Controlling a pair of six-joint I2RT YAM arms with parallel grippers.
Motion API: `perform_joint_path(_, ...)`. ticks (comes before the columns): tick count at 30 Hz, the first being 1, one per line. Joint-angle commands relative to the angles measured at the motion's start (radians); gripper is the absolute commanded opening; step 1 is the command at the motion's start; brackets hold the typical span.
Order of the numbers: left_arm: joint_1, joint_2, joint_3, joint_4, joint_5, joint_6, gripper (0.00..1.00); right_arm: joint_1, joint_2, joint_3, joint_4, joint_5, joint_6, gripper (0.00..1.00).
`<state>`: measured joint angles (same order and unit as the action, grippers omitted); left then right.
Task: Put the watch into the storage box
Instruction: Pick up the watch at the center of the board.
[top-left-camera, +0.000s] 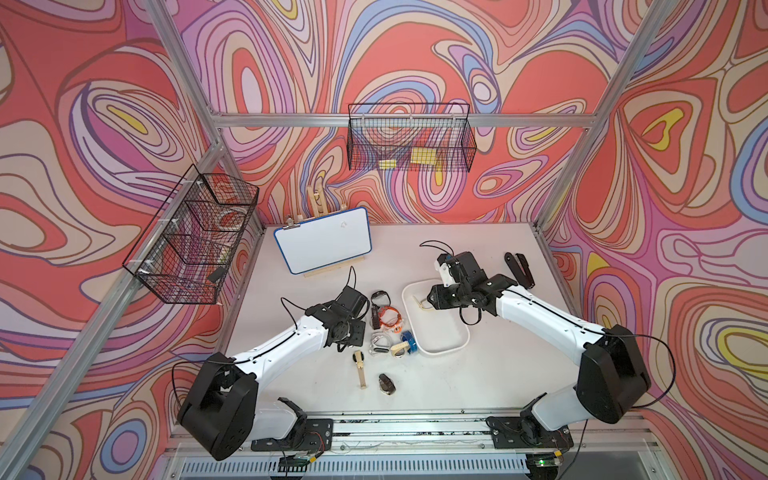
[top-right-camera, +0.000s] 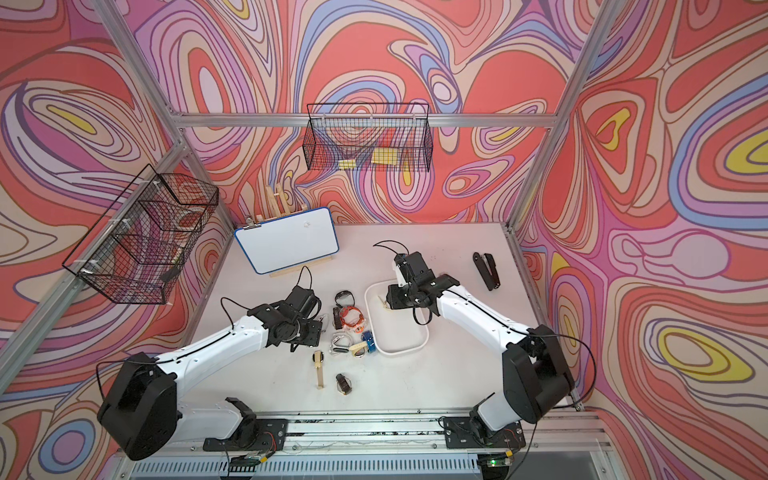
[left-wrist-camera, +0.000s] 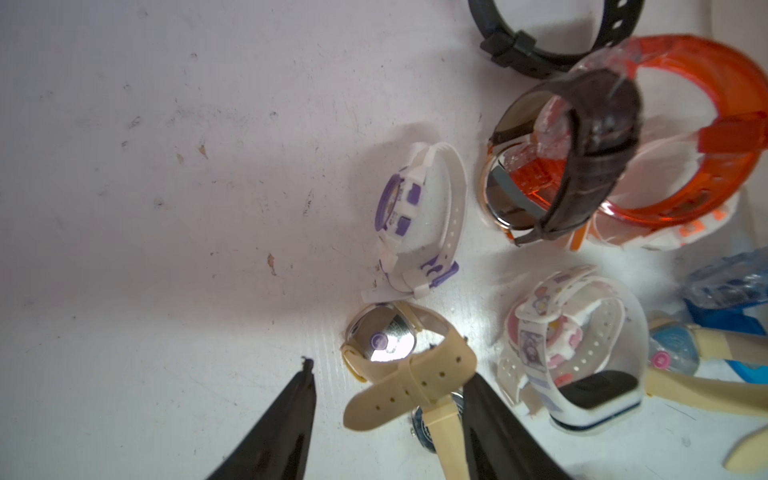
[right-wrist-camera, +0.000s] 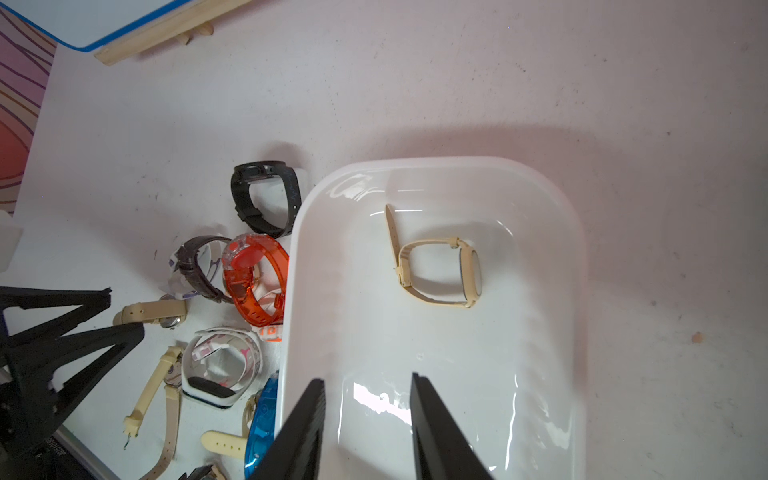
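From where I stand, the left gripper (left-wrist-camera: 388, 374) is down low over the white tabletop (left-wrist-camera: 166, 187). Its two black fingers (left-wrist-camera: 286, 424) are partly spread, and a round steel-backed watch on a cream rubber strap (left-wrist-camera: 419, 376) lies between them. One finger is right at the strap and the other shows a gap to it, so nothing is clamped. Just past it lies a small white-and-purple plastic watch (left-wrist-camera: 415, 216). Further on, a dark brown leather-strapped watch (left-wrist-camera: 594, 158) leans against a clear orange plastic band (left-wrist-camera: 706, 70), with a black rubber watch (left-wrist-camera: 552, 50) beyond, all in a loose heap. The plain white shallow storage box (top-left-camera: 440, 336) sits on the table just beside the heap, on the right arm's side. The right gripper (right-wrist-camera: 366, 378) hangs over the box, jaws part-way apart and empty. Inside, towards the end away from the arm bases, another cream-strapped watch (right-wrist-camera: 440, 270) lies on its side on the box floor.
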<state>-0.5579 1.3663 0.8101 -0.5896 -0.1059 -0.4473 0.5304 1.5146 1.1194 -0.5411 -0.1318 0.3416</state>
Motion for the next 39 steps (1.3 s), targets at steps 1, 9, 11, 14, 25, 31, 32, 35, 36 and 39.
perform_joint_path(1,-0.007,0.034,0.028,0.005,-0.020,0.016,0.53,-0.003,-0.009,-0.015,0.006,0.006,-0.001,0.39)
perform_joint_path(9,-0.006,0.048,0.026,0.022,-0.024,0.021,0.34,-0.003,-0.013,-0.026,0.010,0.021,-0.005,0.38)
perform_joint_path(11,-0.007,0.050,0.030,0.019,-0.023,0.026,0.29,-0.003,-0.011,-0.026,0.012,0.021,-0.005,0.38)
perform_joint_path(14,-0.006,0.041,0.032,0.012,-0.021,0.030,0.25,-0.003,-0.011,-0.027,0.012,0.015,-0.002,0.37)
perform_joint_path(25,-0.005,-0.161,0.056,-0.041,0.007,-0.034,0.18,-0.003,-0.068,-0.036,0.021,-0.082,0.016,0.37)
perform_joint_path(31,0.003,-0.291,0.074,-0.048,0.102,-0.097,0.18,0.020,-0.109,-0.087,0.169,-0.326,0.118,0.38)
perform_joint_path(32,0.003,-0.308,0.072,-0.040,0.120,-0.109,0.18,0.034,-0.110,-0.095,0.200,-0.349,0.144,0.38)
perform_joint_path(35,0.004,-0.362,0.049,0.010,0.190,-0.149,0.18,0.095,-0.098,-0.111,0.290,-0.409,0.200,0.38)
perform_joint_path(36,0.004,-0.375,0.043,0.024,0.207,-0.161,0.18,0.118,-0.099,-0.119,0.321,-0.410,0.218,0.38)
perform_joint_path(39,0.004,-0.395,0.039,0.036,0.232,-0.183,0.18,0.163,-0.104,-0.160,0.440,-0.426,0.294,0.38)
